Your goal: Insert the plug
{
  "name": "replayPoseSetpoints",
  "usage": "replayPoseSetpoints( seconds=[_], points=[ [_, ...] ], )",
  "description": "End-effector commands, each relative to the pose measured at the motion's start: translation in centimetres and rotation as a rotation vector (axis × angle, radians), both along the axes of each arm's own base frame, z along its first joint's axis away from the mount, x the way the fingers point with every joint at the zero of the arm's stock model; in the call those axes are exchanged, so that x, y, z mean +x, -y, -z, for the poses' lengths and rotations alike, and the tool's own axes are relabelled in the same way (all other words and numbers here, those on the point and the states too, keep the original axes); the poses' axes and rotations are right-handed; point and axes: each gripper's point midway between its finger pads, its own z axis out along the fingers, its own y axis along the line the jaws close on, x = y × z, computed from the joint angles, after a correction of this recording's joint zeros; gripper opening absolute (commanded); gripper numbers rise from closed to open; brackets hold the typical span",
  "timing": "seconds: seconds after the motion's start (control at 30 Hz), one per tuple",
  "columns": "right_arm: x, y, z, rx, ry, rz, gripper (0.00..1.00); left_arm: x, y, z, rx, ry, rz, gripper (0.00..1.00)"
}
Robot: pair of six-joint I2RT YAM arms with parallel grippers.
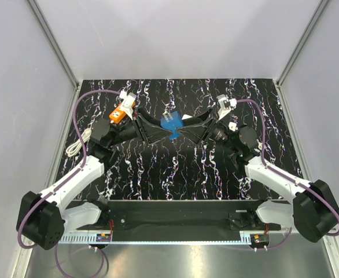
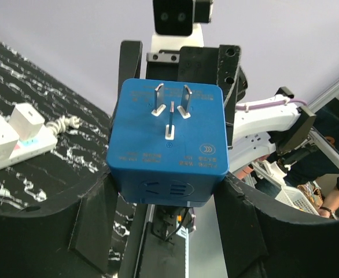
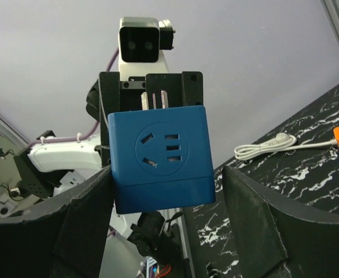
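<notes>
- While the blue cube adapter (image 2: 168,139) is held aloft over mid-table, a drop is judged the nearest risk. It is flanked by both the left gripper (image 2: 168,188) and the right gripper (image 3: 165,185).
- L fingers (image 2: 94,229) are seen narrowed against the cube's lower flanks and appear to hold it. R fingers (image 3: 256,226) are set about as wide, but a sliver of gap shows on one side, so a firm R grip cannot be told.
- If one side is released before the other is firm, the cube could be twisted or lost.
- The prongs (image 2: 170,107) are pointed at the L wrist, away from the table. A re-grip or turn is prob. needed, and slip is likeliest then.
- A skewed approach could leave the prongs jammed or the power strip (image 2: 4,142) shoved, since it lies loose on the table (image 1: 175,168).
- No slot of the orange strip is seen taken, but a free slot must be chosen.
- The white cable (image 3: 268,147) lies near the L arm and could be snagged.
- Room: open marble top is seen around the grippers. The strip is at far left, close to the frame post (image 1: 54,43) and wall, so L-side clearance is tight.
</notes>
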Motion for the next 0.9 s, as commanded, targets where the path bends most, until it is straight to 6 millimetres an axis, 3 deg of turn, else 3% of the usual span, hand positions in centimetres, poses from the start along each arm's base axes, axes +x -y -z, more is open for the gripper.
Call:
replayPoseSetpoints(
  seconds=[0.0,0.3,0.5,0.67,0.87],
  points=[
    [-0.8,-0.5,-0.7,-0.076,0.085,-0.034,0.80,-2.3,-0.3,-1.1,0.011,0.091,0.061,0.00],
    [-3.0,-0.8,-1.7,-0.209,0.168,-0.144,0.89,-3.8,-0.9,2.7,0.207,0.056,0.111,0.00],
    [-6.0,-1.1,0.3,-0.340,0.116,-0.385,0.88,-5.3,-1.0,3.4,0.246,0.073,0.208,0.00],
    [-6.9,-0.7,2.0,-0.434,0.063,-0.444,0.88,-6.0,-1.1,3.6,0.258,0.076,0.261,0.00],
    [-8.1,-0.1,2.5,-0.453,0.062,-0.499,0.89,-6.0,-1.0,3.8,0.280,0.070,0.289,0.00]
  ],
)
